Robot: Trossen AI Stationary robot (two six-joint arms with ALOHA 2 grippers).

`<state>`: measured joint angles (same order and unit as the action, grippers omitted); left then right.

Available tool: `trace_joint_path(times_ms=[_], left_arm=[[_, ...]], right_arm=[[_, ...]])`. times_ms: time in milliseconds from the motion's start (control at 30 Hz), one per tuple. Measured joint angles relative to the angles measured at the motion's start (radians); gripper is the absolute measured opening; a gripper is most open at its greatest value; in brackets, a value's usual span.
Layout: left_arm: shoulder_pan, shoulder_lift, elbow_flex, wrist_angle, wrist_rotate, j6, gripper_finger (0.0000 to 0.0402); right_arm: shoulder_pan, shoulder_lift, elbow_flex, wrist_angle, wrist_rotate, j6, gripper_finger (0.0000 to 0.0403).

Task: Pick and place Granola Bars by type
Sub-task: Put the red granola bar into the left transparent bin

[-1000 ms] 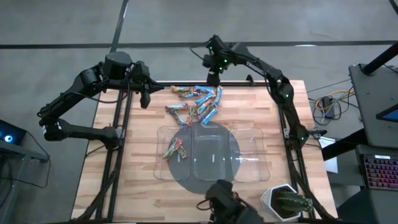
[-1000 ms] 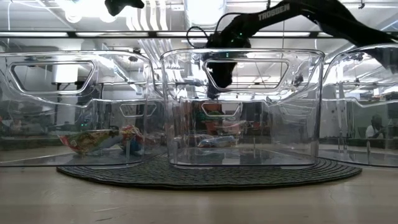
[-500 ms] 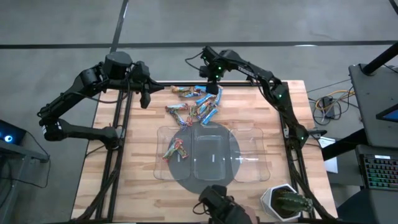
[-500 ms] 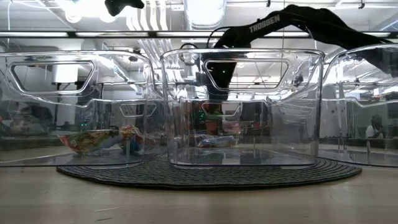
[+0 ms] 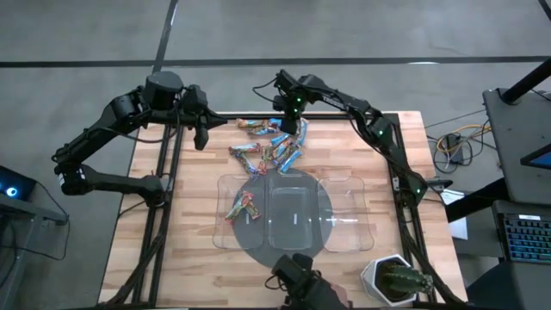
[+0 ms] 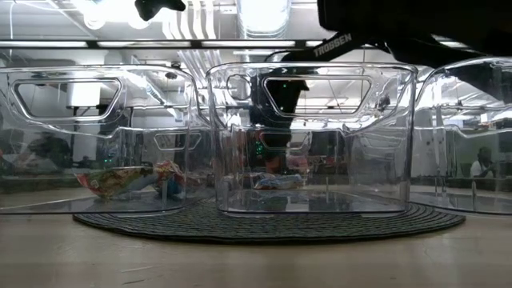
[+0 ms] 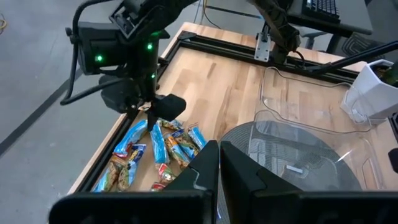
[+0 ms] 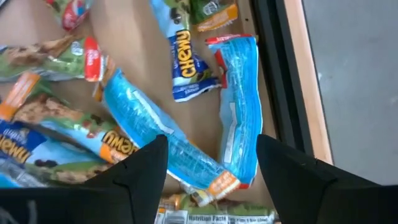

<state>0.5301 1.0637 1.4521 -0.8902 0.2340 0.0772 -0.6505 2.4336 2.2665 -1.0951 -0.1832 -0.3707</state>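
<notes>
Several Granola Bars (image 5: pixel 271 145), blue, orange-brown and red-multicoloured, lie in a loose pile on the wooden table at the far middle. My right gripper (image 5: pixel 294 120) hangs open above the pile's far right end and points down. In the right wrist view my right gripper (image 8: pixel 211 142) has two blue bars (image 8: pixel 239 106) lying flat below the gap between its fingers. My left gripper (image 5: pixel 201 136) waits shut above the table's far left; the left wrist view shows it (image 7: pixel 219 163) facing the pile (image 7: pixel 155 149). A few bars (image 5: pixel 244 207) lie in the left clear tray (image 5: pixel 222 226).
Three clear trays stand side by side on a round dark mat (image 5: pixel 284 251) near the table's middle: left, middle (image 5: pixel 293 237) and right (image 5: pixel 349 237). A white pot with a plant (image 5: pixel 394 277) stands at the near right corner. A black frame rail (image 8: pixel 273 74) runs close beside the pile.
My right gripper has come down toward the pile's far right end, tipping more steeply downward, and has stayed open. The bars have not moved.
</notes>
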Motion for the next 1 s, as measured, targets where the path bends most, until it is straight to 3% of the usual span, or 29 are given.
trace_joint_path(times_ms=[433, 1000], left_arm=[[0.0, 0.0, 0.0, 0.0, 0.0, -0.002, 0.0], [0.0, 0.0, -0.001, 0.001, 0.0, -0.003, 0.0]], right_arm=[[-0.004, 0.042, 0.0, 0.055, 0.056, 0.01, 0.0233], [-0.011, 0.104, 0.0, 0.062, 0.055, 0.061, 0.0229]])
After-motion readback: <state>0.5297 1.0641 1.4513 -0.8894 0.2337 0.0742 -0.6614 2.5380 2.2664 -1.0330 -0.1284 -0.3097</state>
